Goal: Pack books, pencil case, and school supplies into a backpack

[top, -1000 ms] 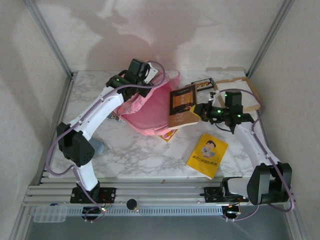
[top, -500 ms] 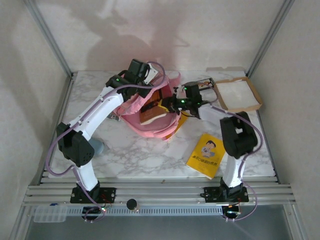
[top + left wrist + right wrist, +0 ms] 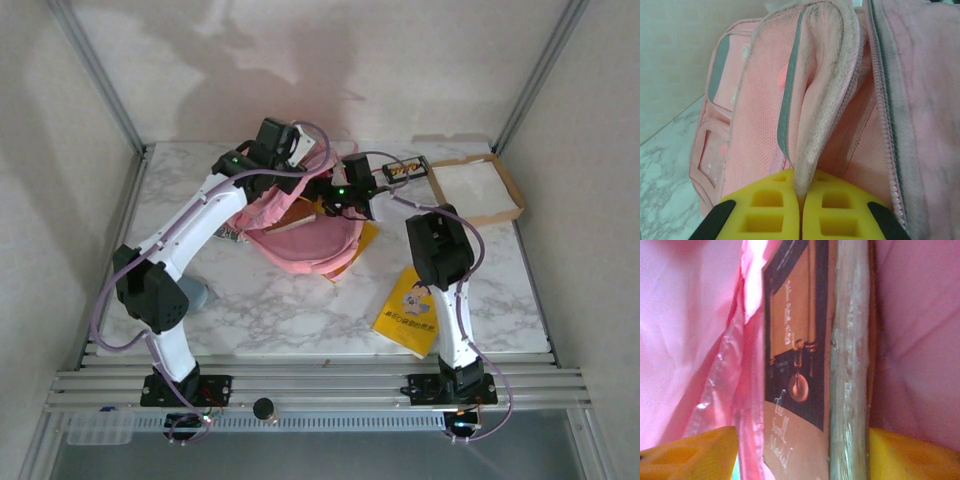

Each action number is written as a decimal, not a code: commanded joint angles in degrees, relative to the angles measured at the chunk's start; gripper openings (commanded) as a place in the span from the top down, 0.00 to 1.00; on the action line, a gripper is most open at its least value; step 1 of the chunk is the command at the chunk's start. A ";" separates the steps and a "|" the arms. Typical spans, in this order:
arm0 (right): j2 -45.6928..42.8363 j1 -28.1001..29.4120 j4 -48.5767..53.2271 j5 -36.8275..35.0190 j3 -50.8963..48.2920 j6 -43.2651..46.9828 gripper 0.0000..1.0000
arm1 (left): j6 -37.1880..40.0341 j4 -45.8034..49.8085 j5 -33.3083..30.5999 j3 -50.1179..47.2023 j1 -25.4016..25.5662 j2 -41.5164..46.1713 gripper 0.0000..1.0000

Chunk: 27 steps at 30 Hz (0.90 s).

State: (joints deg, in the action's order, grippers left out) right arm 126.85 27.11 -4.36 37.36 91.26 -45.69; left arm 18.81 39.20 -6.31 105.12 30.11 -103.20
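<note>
**Right jaws spread around book, inside the bag**

Right gripper [image 3: 800, 456] is deep in the bag mouth with its jaws wide apart. A thick dark brown-black book with an orange cover picture [image 3: 795, 350] stands on edge between the yellow pads [image 3: 687, 455]. One pad is clear of the cover, with pink lining in the gap. The other sits close to the page edge, contact unclear. Reads as let go, not gripped.

All round the gripper is the large puffy pink fabric backpack [image 3: 310, 240]. Across the opening, the left gripper [image 3: 801, 212] is pinched tight on a fold of the backpack rim, propping the mouth.

Back toward the right arm's base, a bright yellow thin book with a cartoon figure [image 3: 414, 311] lies flat on the marble table [image 3: 270, 310]. A second yellow book [image 3: 362, 238] pokes out from under the backpack, near the right gripper.

Risks:
- The book is on edge, so a pad dragging its side on the way out could pull it back out.
- Lining could snag a pad.
- If the left pinch slips, the mouth collapses on the right wrist.
- The trapped yellow book may shift the bag when pulled.
</note>
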 commanded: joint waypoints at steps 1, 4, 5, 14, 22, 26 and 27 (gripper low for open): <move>-10.01 -0.47 6.47 -7.40 -5.79 7.30 0.32 | -1.13 -6.46 -2.02 0.65 -0.32 4.04 1.00; -16.95 0.65 8.63 -11.12 -12.78 8.98 0.33 | -0.94 -6.39 -1.47 0.74 -0.31 3.88 1.00; -18.40 1.65 9.02 -11.17 -14.56 9.21 0.35 | -1.05 -6.52 -1.37 0.69 -0.31 3.84 1.00; -14.53 9.13 6.03 -13.49 -16.46 6.31 0.47 | -0.75 -5.58 -0.41 0.89 -0.31 3.51 1.00; -3.66 8.86 3.26 -24.40 -2.52 5.83 0.57 | 0.10 -4.16 2.00 -0.38 -0.20 4.60 1.00; -1.47 8.58 -5.24 -26.86 -0.22 5.48 0.60 | 0.82 -4.74 1.66 -1.48 -0.23 5.05 1.00; -0.46 8.57 -5.91 -26.56 1.18 5.67 0.60 | 0.80 -4.74 1.32 -1.56 -0.23 4.94 1.00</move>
State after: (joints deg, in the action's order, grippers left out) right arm 124.18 36.32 -3.14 14.92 88.53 -40.05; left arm 18.90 38.26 -5.15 103.26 29.98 -102.65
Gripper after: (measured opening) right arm 0.405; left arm 0.069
